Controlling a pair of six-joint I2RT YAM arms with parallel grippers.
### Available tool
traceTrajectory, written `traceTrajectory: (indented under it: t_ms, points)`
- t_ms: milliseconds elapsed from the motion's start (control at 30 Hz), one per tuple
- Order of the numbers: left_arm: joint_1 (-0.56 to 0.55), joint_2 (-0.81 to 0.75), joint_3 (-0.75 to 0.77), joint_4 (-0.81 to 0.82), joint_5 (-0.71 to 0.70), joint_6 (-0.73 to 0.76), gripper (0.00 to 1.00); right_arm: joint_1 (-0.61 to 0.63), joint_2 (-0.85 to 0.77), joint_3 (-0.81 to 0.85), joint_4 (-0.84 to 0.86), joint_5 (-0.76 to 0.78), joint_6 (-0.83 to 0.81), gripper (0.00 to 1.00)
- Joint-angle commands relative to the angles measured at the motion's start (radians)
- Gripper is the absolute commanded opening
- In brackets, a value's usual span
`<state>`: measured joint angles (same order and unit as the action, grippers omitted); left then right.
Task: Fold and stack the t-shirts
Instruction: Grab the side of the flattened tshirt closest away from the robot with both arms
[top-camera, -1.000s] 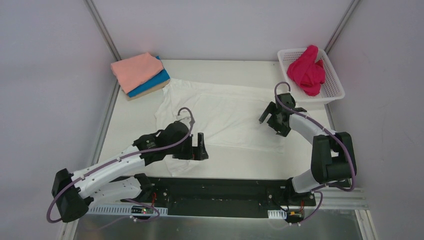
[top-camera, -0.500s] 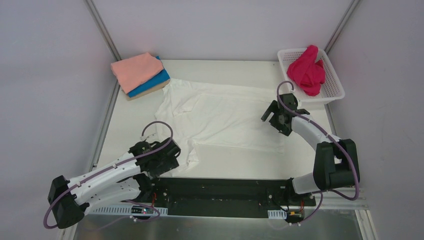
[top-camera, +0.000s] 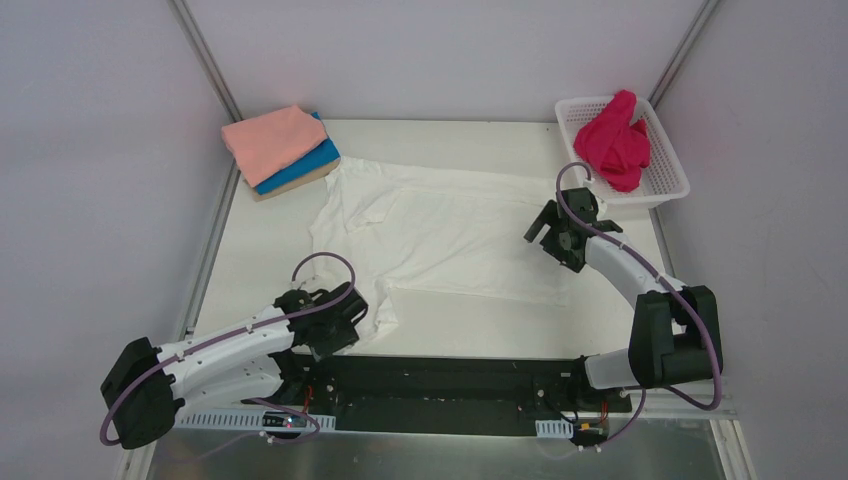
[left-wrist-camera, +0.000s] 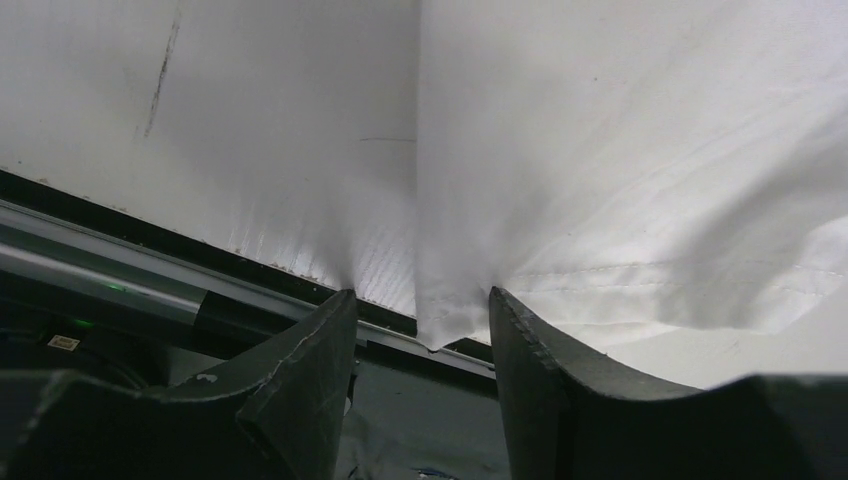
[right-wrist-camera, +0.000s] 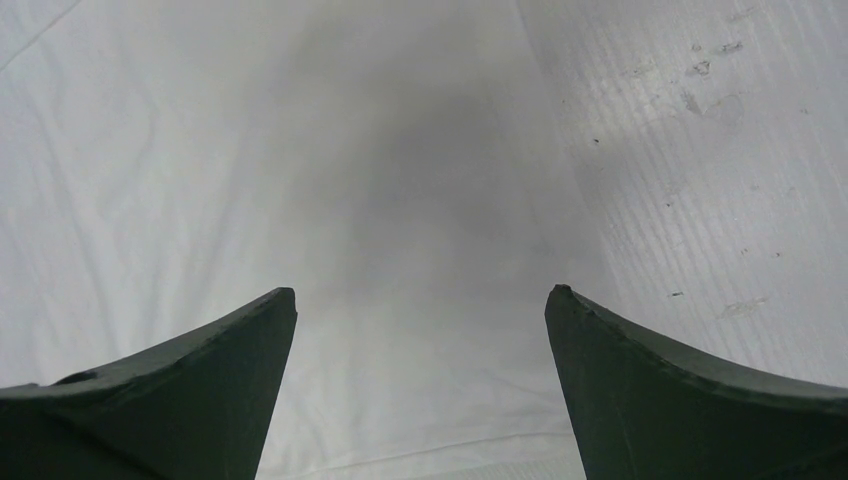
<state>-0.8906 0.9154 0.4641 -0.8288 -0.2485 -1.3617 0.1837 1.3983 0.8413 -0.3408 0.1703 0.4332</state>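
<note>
The white t-shirt (top-camera: 450, 235) lies spread flat in the middle of the tabletop (top-camera: 250, 260). Its long axis runs left to right across the top view, with the collar end toward the left and the straight bottom edge toward the right. At the left end, one flap reaches toward the far-left corner and another (top-camera: 378, 305) juts toward the near edge. The left arm (top-camera: 230, 345) reaches in low over that near flap. In its wrist view, the left fingers (left-wrist-camera: 300, 380) stand partway apart on either side of a pointed cloth corner (left-wrist-camera: 445, 320), just over the dark rail (left-wrist-camera: 150, 290) at the tabletop's near edge. The corner lies against one finger, and a gap shows before the other, so the cloth is not pinched. At the opposite end the right arm (top-camera: 630, 270) hangs over the shirt's right edge. The right fingers (right-wrist-camera: 200, 370) are spread wide above smooth cloth, with bare tabletop just to one side, and grasp nothing. In the far-left corner a folded salmon-pink t-shirt (top-camera: 272, 140) rests on a folded bright blue t-shirt (top-camera: 305, 168), and that stack almost touches the white shirt's far flap. In the far-right corner a magenta t-shirt (top-camera: 618, 140) sits bunched in a white lattice basket (top-camera: 672, 185), apart from the white shirt.
</note>
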Motion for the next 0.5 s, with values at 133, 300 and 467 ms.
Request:
traceTrajectory:
  t_ms: [133,300,467]
  points:
    - [-0.004,-0.012,-0.054,0.086,0.050,-0.025,0.23,-0.006,-0.057,-0.011,-0.017,0.055,0.024,0.99]
    - [-0.003,-0.028,-0.032,0.125,-0.003,0.021,0.00,-0.005,-0.128,-0.021,-0.076,0.112,0.081,0.99]
    - [-0.001,-0.094,0.019,0.139,-0.053,0.125,0.00,-0.018,-0.268,-0.101,-0.214,0.201,0.191,0.99]
